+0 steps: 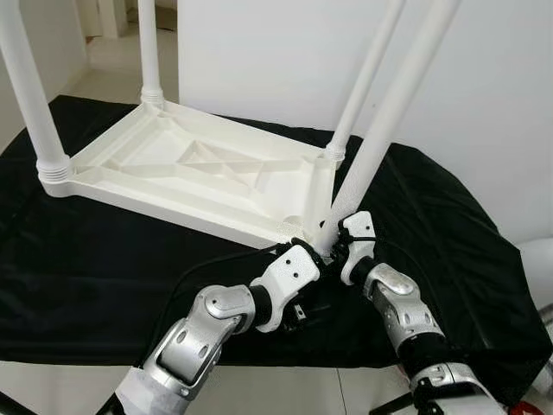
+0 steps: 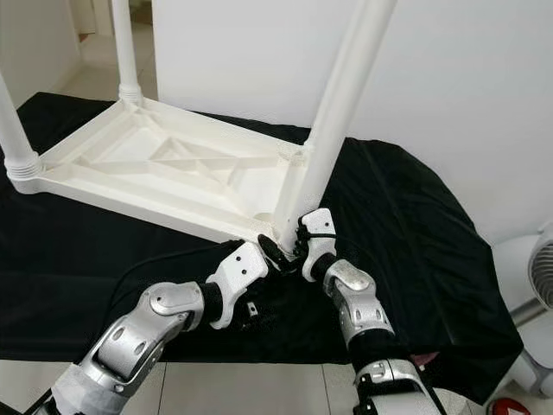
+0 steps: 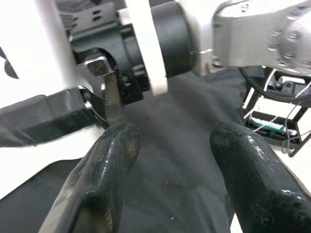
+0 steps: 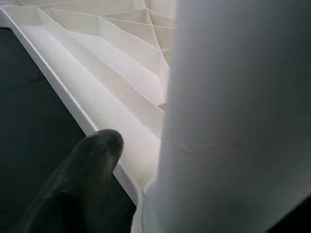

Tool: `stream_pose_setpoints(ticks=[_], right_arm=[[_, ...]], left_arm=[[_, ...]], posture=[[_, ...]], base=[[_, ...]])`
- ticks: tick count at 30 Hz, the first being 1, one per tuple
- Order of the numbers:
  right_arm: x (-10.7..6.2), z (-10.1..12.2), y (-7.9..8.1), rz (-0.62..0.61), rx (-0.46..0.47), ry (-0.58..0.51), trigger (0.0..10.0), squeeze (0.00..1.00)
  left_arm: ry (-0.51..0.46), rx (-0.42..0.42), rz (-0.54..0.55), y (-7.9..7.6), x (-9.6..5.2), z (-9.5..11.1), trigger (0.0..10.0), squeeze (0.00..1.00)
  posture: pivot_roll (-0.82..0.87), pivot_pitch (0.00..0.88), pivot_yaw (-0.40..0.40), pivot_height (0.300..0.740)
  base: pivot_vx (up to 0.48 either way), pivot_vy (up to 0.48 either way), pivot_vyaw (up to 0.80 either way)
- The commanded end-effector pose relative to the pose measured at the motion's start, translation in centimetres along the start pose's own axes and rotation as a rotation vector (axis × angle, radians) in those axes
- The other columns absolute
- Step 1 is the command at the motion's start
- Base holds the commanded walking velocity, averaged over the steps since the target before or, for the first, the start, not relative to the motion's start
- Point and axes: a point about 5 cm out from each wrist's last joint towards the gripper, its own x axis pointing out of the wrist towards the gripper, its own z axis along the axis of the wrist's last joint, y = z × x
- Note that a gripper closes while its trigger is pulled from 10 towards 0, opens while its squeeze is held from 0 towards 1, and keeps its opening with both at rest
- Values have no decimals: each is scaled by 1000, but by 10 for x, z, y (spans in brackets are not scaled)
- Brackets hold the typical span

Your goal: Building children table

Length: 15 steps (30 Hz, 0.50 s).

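White children's table top (image 1: 186, 169), upturned on black cloth (image 1: 78, 268), three legs fitted, their tops cut off. Right pincer (image 2: 292, 244) is open at the leaning fourth leg (image 1: 380, 130) at the near corner, contact mostly hidden. Left pincer (image 3: 170, 165) gapes beside it, empty.

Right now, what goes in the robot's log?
tabletop upside down on black cloth | right gripper open at fourth leg at corner | left gripper open beside

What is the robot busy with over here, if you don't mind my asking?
The robot is assembling a white plastic children's table that lies upside down on a black cloth. Three white legs stand in their corners. The fourth white leg, at the near corner, leans. The right gripper is open at its base, and the left gripper sits open beside it.
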Motion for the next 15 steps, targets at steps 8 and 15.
stream_pose_setpoints(ticks=[8,15], right_arm=[[-1,-13,-4,50,-9,65,0,0],[-3,-15,-6,46,-2,65,0,0]], left_arm=[[3,5,4,1,1,3,10000,0],[3,6,-1,0,2,3,10000,0]], posture=[[55,0,-145,740],[48,0,-139,740]], base=[[0,0,0],[0,0,0]])
